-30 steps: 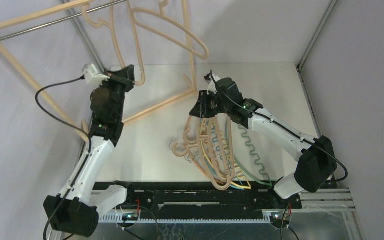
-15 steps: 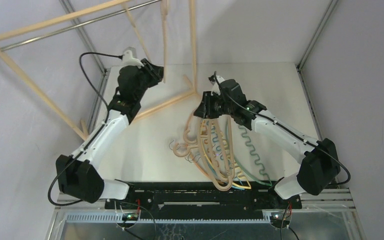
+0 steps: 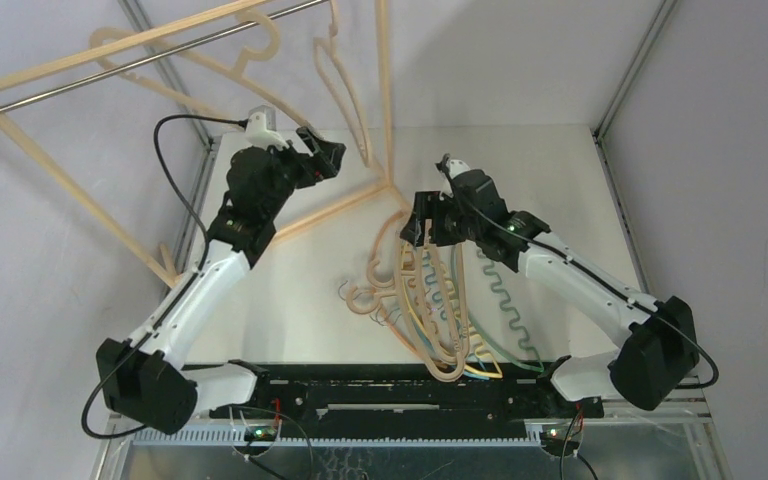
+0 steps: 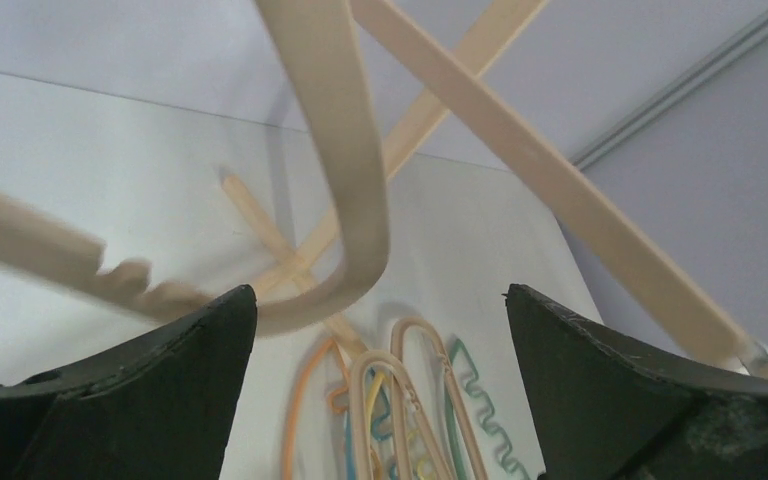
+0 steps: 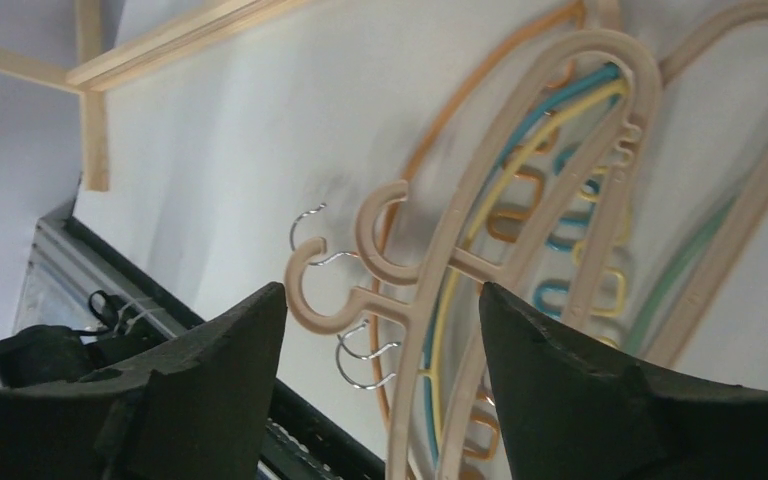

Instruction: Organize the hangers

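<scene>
Rack and bare surroundings

A big light-wood rack frame (image 3: pixel 60 172) stands at the far left of the white tabletop (image 3: pixel 560 170). A thin metal rail (image 3: pixel 40 90) runs just under its top bar. One upright (image 3: pixel 383 80) rises near the middle, and a foot bar (image 3: pixel 310 218) lies flat on the surface. Pale grey walls (image 3: pixel 720 150) close in the sides (aluminium posts (image 3: pixel 632 65) mark the far corners). The left wrist view shows a hanger's arm crossing in front of a frame bar.
</scene>
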`<state>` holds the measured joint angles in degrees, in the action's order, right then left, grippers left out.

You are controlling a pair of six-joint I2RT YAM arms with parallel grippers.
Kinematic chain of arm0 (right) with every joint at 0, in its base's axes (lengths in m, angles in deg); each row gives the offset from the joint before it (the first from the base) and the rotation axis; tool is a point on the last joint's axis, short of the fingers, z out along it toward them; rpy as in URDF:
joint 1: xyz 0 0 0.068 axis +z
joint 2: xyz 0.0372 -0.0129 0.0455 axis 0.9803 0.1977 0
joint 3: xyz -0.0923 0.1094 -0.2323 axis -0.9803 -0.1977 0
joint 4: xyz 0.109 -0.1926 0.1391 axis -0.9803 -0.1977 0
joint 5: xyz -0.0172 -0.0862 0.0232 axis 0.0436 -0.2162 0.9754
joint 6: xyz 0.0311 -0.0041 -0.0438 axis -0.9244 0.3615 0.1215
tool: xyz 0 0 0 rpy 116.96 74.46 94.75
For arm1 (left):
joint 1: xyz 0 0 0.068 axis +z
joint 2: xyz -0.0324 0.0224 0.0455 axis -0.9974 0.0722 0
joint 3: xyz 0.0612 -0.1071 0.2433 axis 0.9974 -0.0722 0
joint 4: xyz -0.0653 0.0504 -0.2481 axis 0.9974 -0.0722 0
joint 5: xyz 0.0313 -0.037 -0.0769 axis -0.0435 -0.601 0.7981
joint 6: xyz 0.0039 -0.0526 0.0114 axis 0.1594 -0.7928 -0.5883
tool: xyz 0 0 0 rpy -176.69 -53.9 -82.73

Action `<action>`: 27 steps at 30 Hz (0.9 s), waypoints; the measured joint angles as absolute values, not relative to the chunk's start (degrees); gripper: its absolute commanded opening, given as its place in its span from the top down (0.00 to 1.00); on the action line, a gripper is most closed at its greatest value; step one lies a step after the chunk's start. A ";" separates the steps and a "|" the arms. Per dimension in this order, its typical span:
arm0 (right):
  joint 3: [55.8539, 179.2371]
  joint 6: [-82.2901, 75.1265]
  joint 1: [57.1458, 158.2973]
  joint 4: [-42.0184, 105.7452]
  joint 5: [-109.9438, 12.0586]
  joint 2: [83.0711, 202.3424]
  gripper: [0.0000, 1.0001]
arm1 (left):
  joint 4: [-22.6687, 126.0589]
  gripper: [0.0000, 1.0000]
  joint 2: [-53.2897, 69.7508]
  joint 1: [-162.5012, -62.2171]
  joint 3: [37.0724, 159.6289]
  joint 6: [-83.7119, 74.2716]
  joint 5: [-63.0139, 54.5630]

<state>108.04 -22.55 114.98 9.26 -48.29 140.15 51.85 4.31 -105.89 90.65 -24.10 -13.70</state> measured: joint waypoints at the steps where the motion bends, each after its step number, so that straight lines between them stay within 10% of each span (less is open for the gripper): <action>1: 107.49 -22.48 115.00 8.84 -49.29 139.40 0.17 | 51.72 0.01 3.15 -105.89 89.84 -24.08 -13.26; 27: 97.42 -25.39 128.64 6.24 -57.21 143.47 0.31 | 47.46 0.03 -19.47 -106.98 55.15 -25.76 -9.09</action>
